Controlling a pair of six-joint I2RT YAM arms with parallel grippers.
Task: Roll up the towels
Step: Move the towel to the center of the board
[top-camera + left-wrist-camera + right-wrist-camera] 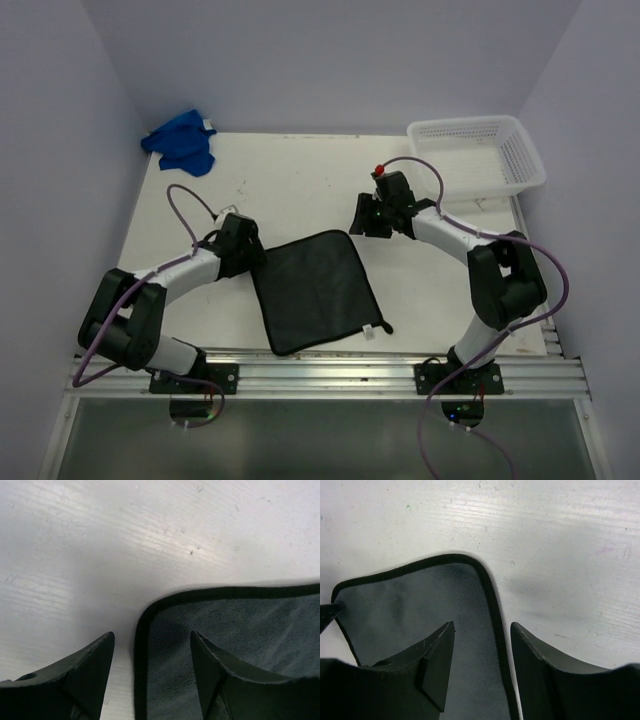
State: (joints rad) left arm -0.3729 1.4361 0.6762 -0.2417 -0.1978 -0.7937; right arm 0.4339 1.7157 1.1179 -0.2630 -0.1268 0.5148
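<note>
Overhead view. The dark towel (318,290) lies spread flat at lower centre of the white table (290,180), slightly skewed, with a small white tag (370,331) at its lower right corner. The blue towel (180,143) sits crumpled at the upper left, against the wall and well apart from both arms; its folds cannot be made out. A white mesh basket (478,155) stands at the upper right corner of the table. Purple cables (185,203) loop over each arm.

The left gripper (245,258) is at the dark towel's upper left corner and the right gripper (359,224) at its upper right corner. From above, the wrist bodies hide the fingertips.

Left wrist view. The left gripper (152,655) is released, with the rounded corner of the dark towel (240,630) between its fingers (95,672).

Right wrist view. The right gripper (482,650) has its jaws apart, with the hem of the dark towel (405,605) running between its fingers (437,665). Nothing is grasped.

Both wrist views cut off most of the cloth. Whether the fingertips touch the table cannot be told.
</note>
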